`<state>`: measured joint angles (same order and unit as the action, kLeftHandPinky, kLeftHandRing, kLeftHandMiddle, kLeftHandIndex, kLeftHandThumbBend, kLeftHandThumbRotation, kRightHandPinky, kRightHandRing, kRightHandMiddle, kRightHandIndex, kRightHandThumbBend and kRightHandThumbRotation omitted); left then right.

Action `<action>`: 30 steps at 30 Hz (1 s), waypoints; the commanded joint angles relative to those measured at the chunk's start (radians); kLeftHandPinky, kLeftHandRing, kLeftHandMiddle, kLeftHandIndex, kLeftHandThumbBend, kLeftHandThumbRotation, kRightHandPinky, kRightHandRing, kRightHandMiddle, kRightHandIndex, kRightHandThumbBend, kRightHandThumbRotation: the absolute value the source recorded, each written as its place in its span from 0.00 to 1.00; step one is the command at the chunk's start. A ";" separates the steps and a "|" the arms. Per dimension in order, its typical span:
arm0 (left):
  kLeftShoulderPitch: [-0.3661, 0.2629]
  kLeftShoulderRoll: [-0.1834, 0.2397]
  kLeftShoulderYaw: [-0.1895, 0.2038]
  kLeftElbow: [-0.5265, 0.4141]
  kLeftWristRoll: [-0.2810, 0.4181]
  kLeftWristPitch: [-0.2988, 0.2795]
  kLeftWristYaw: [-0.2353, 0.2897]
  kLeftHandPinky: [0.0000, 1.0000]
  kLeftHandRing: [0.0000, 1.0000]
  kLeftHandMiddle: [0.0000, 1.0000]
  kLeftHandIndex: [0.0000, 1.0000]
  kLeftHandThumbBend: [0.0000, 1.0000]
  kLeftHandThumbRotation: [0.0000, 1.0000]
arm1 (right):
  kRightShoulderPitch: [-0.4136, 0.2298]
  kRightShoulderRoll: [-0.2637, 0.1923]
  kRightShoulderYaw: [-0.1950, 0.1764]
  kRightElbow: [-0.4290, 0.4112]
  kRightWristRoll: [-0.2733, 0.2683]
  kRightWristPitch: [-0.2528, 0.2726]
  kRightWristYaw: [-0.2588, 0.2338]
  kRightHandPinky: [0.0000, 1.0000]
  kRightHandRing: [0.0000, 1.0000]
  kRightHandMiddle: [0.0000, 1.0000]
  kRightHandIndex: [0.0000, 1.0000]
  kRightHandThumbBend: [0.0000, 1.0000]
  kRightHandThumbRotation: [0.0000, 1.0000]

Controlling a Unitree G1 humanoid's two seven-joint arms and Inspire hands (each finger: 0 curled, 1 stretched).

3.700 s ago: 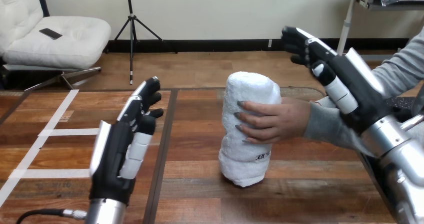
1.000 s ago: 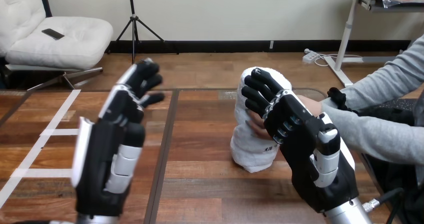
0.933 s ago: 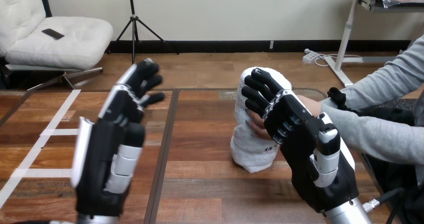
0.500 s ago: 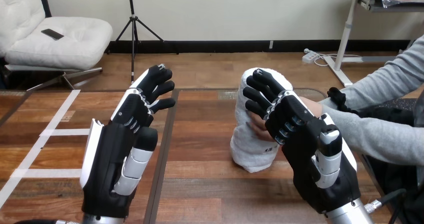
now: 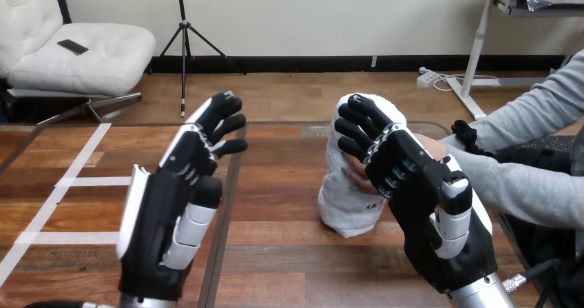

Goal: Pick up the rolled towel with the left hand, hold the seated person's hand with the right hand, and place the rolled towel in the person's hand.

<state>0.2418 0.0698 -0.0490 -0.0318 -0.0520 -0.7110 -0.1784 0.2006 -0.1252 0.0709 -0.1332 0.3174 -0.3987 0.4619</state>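
Starting w/ the biggest thing: the wooden table (image 5: 289, 253) runs across the whole near field, and the person's grey sleeve (image 5: 523, 191) reaches in from the right. Your right hand (image 5: 434, 218) is raised near-right, palm side toward the camera, fingers spread and only lightly bent. It sits in front of the person's hand (image 5: 428, 145) and the towel's right side. You can't tell from here whether it touches either one, and no wrap round the person's hand shows. Your left hand (image 5: 165, 225) is up at centre-left, wide open, fingers straight and pointing far-right, holding nothing and well apart from the towel. The rolled towel (image 5: 342, 201) stands on end at table centre, leaning a bit, w/ the person's hand against its right side. Handling, as a guess: light, soft terry, not slippery, squashes under grip, and the roll may loosen if pinched at an end. On end it prob. tips easily, so don't nudge it. Best hold looks like the mid-body from the bare left side, fingers far and thumb near, wrapped around the roll. In the way: your own right hand and the person's fingers crowd the right and near-right, so approach from the left. White tape lines (image 5: 89, 182) at far left lie flat and are no obstacle.
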 commanded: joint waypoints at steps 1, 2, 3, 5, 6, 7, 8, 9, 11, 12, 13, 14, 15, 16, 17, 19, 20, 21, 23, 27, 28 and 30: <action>-0.021 -0.007 -0.021 -0.004 -0.015 0.004 -0.012 0.76 0.86 0.88 0.87 0.74 0.94 | -0.040 -0.006 -0.015 -0.033 0.014 -0.001 0.005 0.94 0.94 0.93 0.91 0.98 1.00; -0.021 -0.007 -0.022 -0.004 -0.017 0.004 -0.012 0.77 0.86 0.88 0.87 0.74 0.94 | -0.040 -0.006 -0.015 -0.033 0.014 -0.001 0.005 0.94 0.94 0.93 0.91 0.98 1.00; -0.021 -0.006 -0.023 -0.003 -0.019 0.004 -0.014 0.77 0.86 0.88 0.87 0.74 0.95 | -0.042 -0.006 -0.016 -0.032 0.015 0.000 0.006 0.95 0.94 0.93 0.91 0.98 1.00; -0.022 -0.004 -0.025 -0.002 -0.023 0.004 -0.017 0.77 0.87 0.88 0.88 0.74 0.95 | -0.044 -0.007 -0.017 -0.030 0.016 0.002 0.007 0.95 0.94 0.93 0.91 0.98 1.00; -0.022 -0.003 -0.025 -0.002 -0.024 0.004 -0.018 0.78 0.87 0.88 0.88 0.74 0.95 | -0.045 -0.007 -0.018 -0.030 0.016 0.003 0.007 0.95 0.94 0.93 0.91 0.98 1.00; -0.022 -0.002 -0.024 -0.003 -0.024 0.004 -0.018 0.78 0.87 0.88 0.88 0.74 0.96 | -0.045 -0.007 -0.018 -0.030 0.016 0.004 0.006 0.95 0.94 0.93 0.91 0.98 1.00; -0.022 -0.002 -0.024 -0.003 -0.024 0.004 -0.019 0.78 0.87 0.88 0.88 0.73 0.96 | -0.045 -0.007 -0.019 -0.030 0.016 0.004 0.006 0.95 0.94 0.93 0.91 0.98 1.00; -0.023 -0.002 -0.024 -0.001 -0.026 0.003 -0.021 0.78 0.87 0.89 0.88 0.73 0.96 | -0.046 -0.007 -0.019 -0.031 0.016 0.006 0.006 0.95 0.94 0.93 0.91 0.98 1.00; -0.024 -0.001 -0.023 0.002 -0.029 0.002 -0.024 0.78 0.87 0.89 0.88 0.73 0.96 | -0.047 -0.007 -0.020 -0.032 0.016 0.008 0.006 0.95 0.94 0.93 0.91 0.98 1.00; -0.024 -0.001 -0.023 0.000 -0.030 0.004 -0.024 0.79 0.87 0.89 0.88 0.73 0.96 | -0.048 -0.007 -0.020 -0.031 0.016 0.008 0.005 0.95 0.94 0.93 0.91 0.98 1.00; -0.023 -0.002 -0.022 -0.001 -0.031 0.005 -0.024 0.79 0.87 0.89 0.88 0.73 0.97 | -0.049 -0.007 -0.020 -0.031 0.015 0.008 0.005 0.95 0.94 0.93 0.91 0.98 1.00; -0.022 -0.002 -0.022 -0.002 -0.030 0.007 -0.024 0.79 0.88 0.89 0.88 0.73 0.97 | -0.050 -0.006 -0.021 -0.031 0.016 0.008 0.005 0.95 0.94 0.93 0.91 0.97 1.00; -0.022 -0.002 -0.021 -0.003 -0.030 0.008 -0.024 0.79 0.88 0.89 0.88 0.73 0.97 | -0.051 -0.006 -0.021 -0.030 0.017 0.008 0.006 0.95 0.94 0.93 0.91 0.97 1.00; -0.022 -0.002 -0.021 -0.003 -0.030 0.008 -0.023 0.79 0.88 0.89 0.88 0.73 0.97 | -0.051 -0.005 -0.022 -0.030 0.017 0.009 0.006 0.95 0.94 0.93 0.91 0.97 1.00; -0.022 -0.002 -0.021 -0.003 -0.030 0.008 -0.023 0.79 0.88 0.89 0.88 0.73 0.97 | -0.051 -0.005 -0.022 -0.030 0.017 0.009 0.007 0.95 0.94 0.93 0.90 0.97 1.00; -0.022 -0.002 -0.019 -0.003 -0.025 0.007 -0.021 0.79 0.88 0.90 0.88 0.73 0.97 | -0.052 -0.002 -0.023 -0.027 0.015 0.005 0.005 0.94 0.93 0.93 0.90 0.96 1.00; -0.023 -0.003 -0.018 -0.003 -0.023 0.006 -0.019 0.79 0.88 0.90 0.88 0.73 0.98 | -0.053 -0.002 -0.024 -0.026 0.014 0.003 0.005 0.94 0.93 0.92 0.90 0.96 1.00; -0.023 -0.003 -0.018 -0.003 -0.021 0.006 -0.018 0.79 0.88 0.90 0.88 0.73 0.98 | -0.054 -0.001 -0.024 -0.025 0.013 0.001 0.004 0.93 0.92 0.92 0.90 0.96 1.00; -0.023 -0.003 -0.017 -0.003 -0.022 0.007 -0.018 0.79 0.88 0.90 0.88 0.74 0.98 | -0.055 -0.001 -0.025 -0.023 0.012 -0.001 0.005 0.92 0.92 0.92 0.89 0.96 1.00; -0.025 -0.003 -0.017 -0.001 -0.027 0.007 -0.020 0.79 0.88 0.90 0.88 0.73 0.97 | -0.058 -0.002 -0.026 -0.019 0.011 -0.005 0.007 0.92 0.92 0.91 0.89 0.95 1.00; -0.024 -0.002 -0.017 -0.001 -0.027 0.007 -0.021 0.79 0.88 0.90 0.88 0.73 0.97 | -0.058 -0.002 -0.027 -0.019 0.011 -0.006 0.007 0.92 0.92 0.91 0.89 0.95 1.00; -0.024 -0.002 -0.017 -0.002 -0.029 0.009 -0.022 0.79 0.88 0.90 0.88 0.73 0.97 | -0.057 -0.002 -0.027 -0.021 0.009 -0.003 0.005 0.91 0.91 0.91 0.89 0.95 1.00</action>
<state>0.2427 0.0706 -0.0664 -0.0317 -0.0714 -0.7020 -0.1987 0.2002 -0.1255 0.0604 -0.1332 0.3177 -0.3913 0.4648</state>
